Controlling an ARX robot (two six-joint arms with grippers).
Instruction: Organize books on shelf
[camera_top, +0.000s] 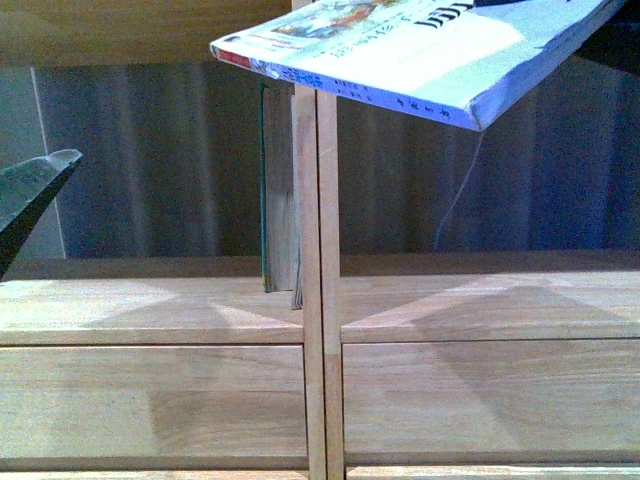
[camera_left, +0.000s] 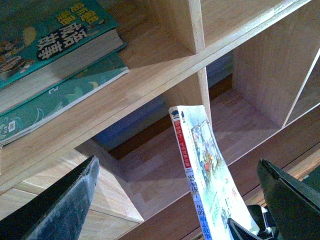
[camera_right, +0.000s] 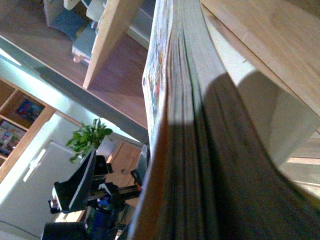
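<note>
Right gripper clamps tilted pale book, spine over shelf divider. Left gripper wide open, empty. Teal-edged book upright against divider; right bay open.

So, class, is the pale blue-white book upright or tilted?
Tilted: in the front view the book slants, raised well above the shelf board.

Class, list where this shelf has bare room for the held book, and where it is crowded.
Free for the held book: the right compartment floor, everything right of the centre divider; and the left compartment floor, left of the standing books. Crowded: against the divider's left face, where those books stand.
</note>
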